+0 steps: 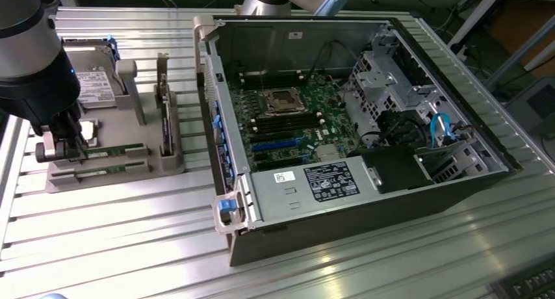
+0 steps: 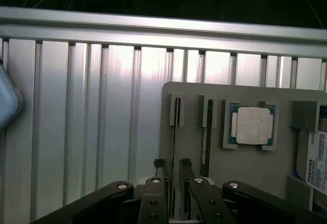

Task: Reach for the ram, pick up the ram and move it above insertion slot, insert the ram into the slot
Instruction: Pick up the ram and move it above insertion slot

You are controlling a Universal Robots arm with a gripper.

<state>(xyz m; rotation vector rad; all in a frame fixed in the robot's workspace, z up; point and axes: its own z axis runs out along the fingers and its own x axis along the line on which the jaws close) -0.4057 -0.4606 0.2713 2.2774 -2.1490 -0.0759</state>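
Two rams stand on edge in a grey holder [image 1: 113, 182] at the exterior view's left. My gripper [image 1: 62, 149] hangs over the holder's left end. In the wrist view the gripper [image 2: 171, 163] is open, its fingertips [image 2: 158, 163] either side of one ram [image 2: 175, 132], with a small gap on each side. That ram [image 1: 104, 171] is the one farther from the processor chip [image 2: 253, 125]. The other ram [image 2: 207, 137] stands beside it. The slot [image 1: 277, 125] is one of several parallel black sockets on the motherboard inside the open computer case [image 1: 364, 201].
A hard drive [image 1: 93, 84] and a dark upright card [image 1: 164, 120] also sit in the holder. The case's metal walls [image 1: 217, 104] stand between the holder and the motherboard. Cables and drive cages [image 1: 416, 123] crowd the case's right side. The ribbed aluminium table [image 1: 113, 240] lies in front.
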